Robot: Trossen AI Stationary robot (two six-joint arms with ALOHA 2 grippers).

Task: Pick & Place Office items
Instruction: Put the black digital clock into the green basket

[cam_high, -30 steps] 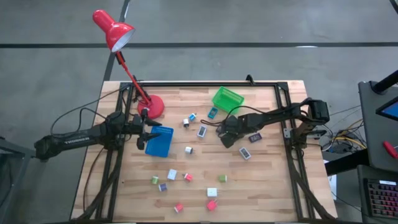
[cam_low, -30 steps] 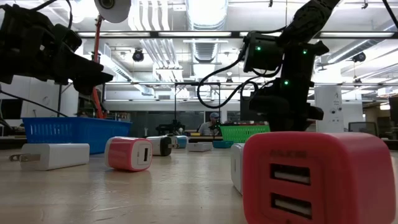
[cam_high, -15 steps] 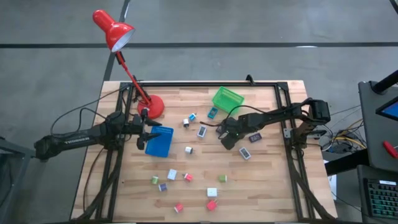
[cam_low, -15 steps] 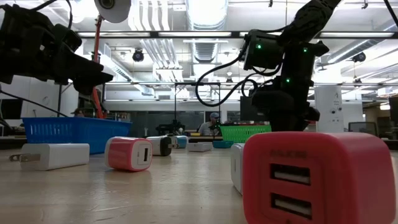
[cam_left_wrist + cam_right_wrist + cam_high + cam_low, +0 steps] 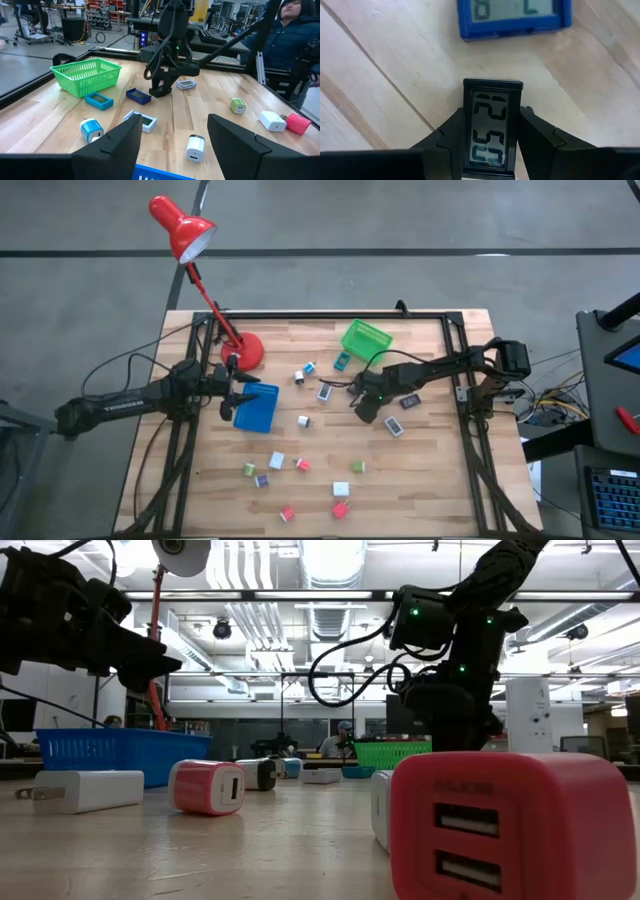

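Note:
My right gripper (image 5: 362,405) stands at mid-table, pointing steeply down, shut on a small black digital clock (image 5: 493,127). A blue clock (image 5: 515,15) lies flat on the wood just beyond it and also shows in the left wrist view (image 5: 138,96). More office items lie scattered: a teal piece (image 5: 99,101), a white-and-blue clock (image 5: 325,391), and several small blocks toward the near edge (image 5: 300,465). My left gripper (image 5: 172,130) hovers open and still over the blue tray (image 5: 256,408) at the left. My right gripper pinches the black clock by its two long side edges (image 5: 468,131), one finger (image 5: 445,140) on each side. The fingers come from above, slanting down, and lie along the clock. Its display faces the wrist camera. Whether its lower end is clear of the table, I cannot tell.
A green basket (image 5: 366,338) sits at the far middle and a red desk lamp (image 5: 245,352) stands at the far left. A dark flat piece (image 5: 411,400) and a grey one (image 5: 394,425) lie right of my right gripper. A person (image 5: 292,30) stands beyond the table.
My right gripper has rolled about its own pointing line while staying over the same spot at mid-table. The left arm has kept still.

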